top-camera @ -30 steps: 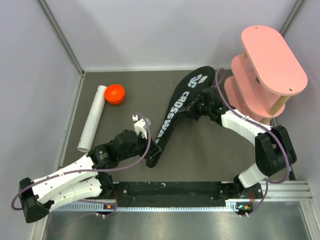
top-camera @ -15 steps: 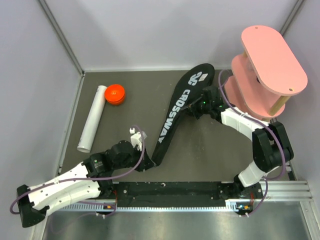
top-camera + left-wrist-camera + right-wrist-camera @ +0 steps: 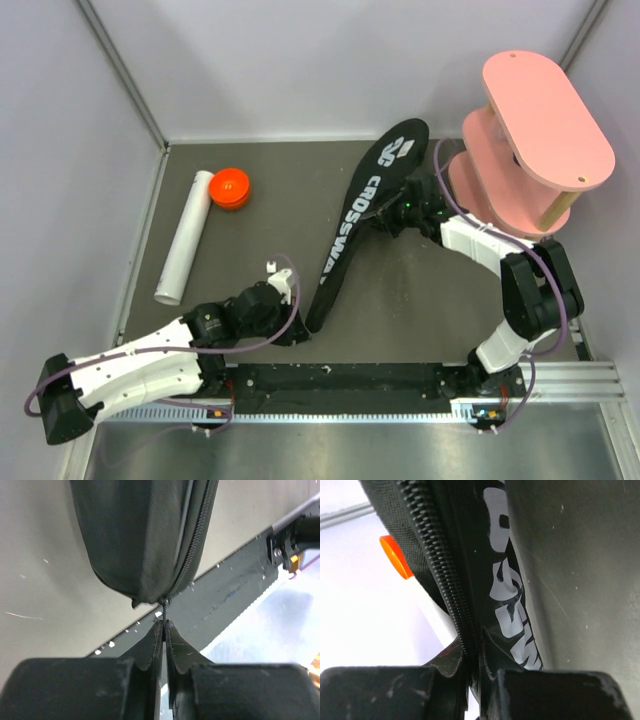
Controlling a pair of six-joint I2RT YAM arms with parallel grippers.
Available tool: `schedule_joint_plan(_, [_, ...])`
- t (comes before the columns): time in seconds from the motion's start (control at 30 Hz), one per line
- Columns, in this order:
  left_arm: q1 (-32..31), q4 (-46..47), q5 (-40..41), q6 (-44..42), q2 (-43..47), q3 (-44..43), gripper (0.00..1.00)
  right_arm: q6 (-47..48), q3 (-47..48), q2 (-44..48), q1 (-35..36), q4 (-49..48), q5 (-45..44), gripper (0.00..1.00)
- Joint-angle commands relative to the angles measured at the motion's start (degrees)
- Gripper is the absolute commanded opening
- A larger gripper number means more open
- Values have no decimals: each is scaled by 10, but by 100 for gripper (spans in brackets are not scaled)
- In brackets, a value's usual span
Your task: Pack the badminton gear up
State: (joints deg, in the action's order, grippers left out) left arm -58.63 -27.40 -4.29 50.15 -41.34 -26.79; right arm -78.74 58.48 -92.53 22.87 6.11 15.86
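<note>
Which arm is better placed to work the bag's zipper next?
Left. The left gripper is shut on the zipper pull at the narrow end of the bag; the right gripper clamps its edge toward the wide end.

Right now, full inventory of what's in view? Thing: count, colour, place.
racket bag: 1, black with white "CROSSWAY" lettering, lying diagonally mid-table, wide end far
zipper pull: 1, black, at the bag's narrow near end
tube: 1, white, lying flat at the table's left
round cap: 1, orange, beside the tube's far end
tiered oval shelf: 1, pink, far right corner
table: 1, dark grey top
rackets, shuttlecocks: none visible
left gripper: 1, black, shut on the zipper pull
right gripper: 1, black, shut on the bag's zipped edge, towards its wide end
</note>
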Motion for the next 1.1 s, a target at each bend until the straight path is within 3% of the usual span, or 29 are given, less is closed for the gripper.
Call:
schedule_joint_plan(0.0, [-9,20,-98,-65,2,-27,17,98,-12,46,-19,-84,25,0])
schedule_joint_plan(0.03, [-9,35,-92,-74,27,-34,38,148,-26,55,-19,-102,47,0])
schedule_joint_plan(0.13, [-8,64,-42,-109,79,-56,61,272,-102,86,-18,-151,105,0])
schedule_joint_plan(0.27, [-8,88,9,-166,108,-84,71,388,-140,87,-19,-151,187,0])
schedule_joint_plan(0.33, [-8,94,25,-182,93,-96,72,417,-164,85,-19,-168,239,0])
schedule_joint_plan(0.47, [-8,115,94,-200,31,-135,72,454,-188,91,-20,-193,238,0])
schedule_joint_plan(0.6, [-7,175,98,-183,-22,-144,73,503,-148,85,-27,-71,186,0])
schedule_joint_plan(0.77, [-7,243,71,-148,-27,-109,73,621,-43,30,-24,110,139,0])
schedule_joint_plan(1.07, [-7,250,58,-135,-29,-96,73,673,50,-41,8,170,101,0])
